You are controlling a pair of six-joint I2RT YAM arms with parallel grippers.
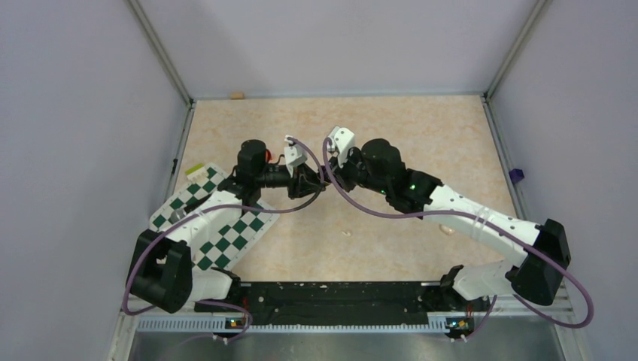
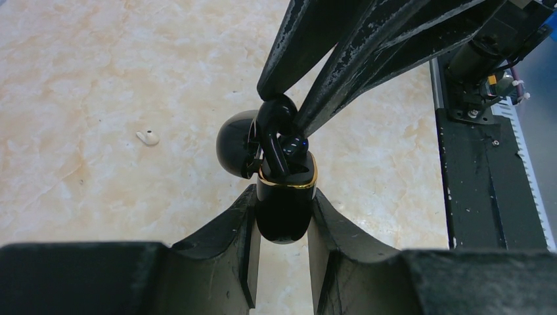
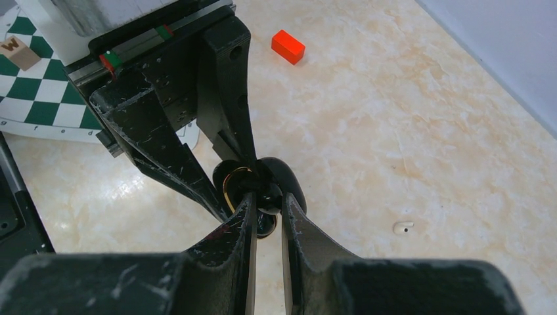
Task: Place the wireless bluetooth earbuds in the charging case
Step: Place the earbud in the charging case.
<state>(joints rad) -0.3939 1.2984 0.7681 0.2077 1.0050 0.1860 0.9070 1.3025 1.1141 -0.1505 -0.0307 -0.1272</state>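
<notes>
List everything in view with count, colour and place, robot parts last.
charging case: one, glossy black with a gold rim, lid open, held in the left gripper
earbud: one visible, glossy black, pinched by the right gripper at the case's mouth
red block: one, red, on the table beyond the grippers
white plastic piece: at least one, white, on bare table
chequered mat: one, green and white, table's left side
lettered cube: one, tan, marked W, on the mat
table: one, beige marbled
left gripper: one, black, shut on the case
right gripper: one, black, shut on the earbud
</notes>
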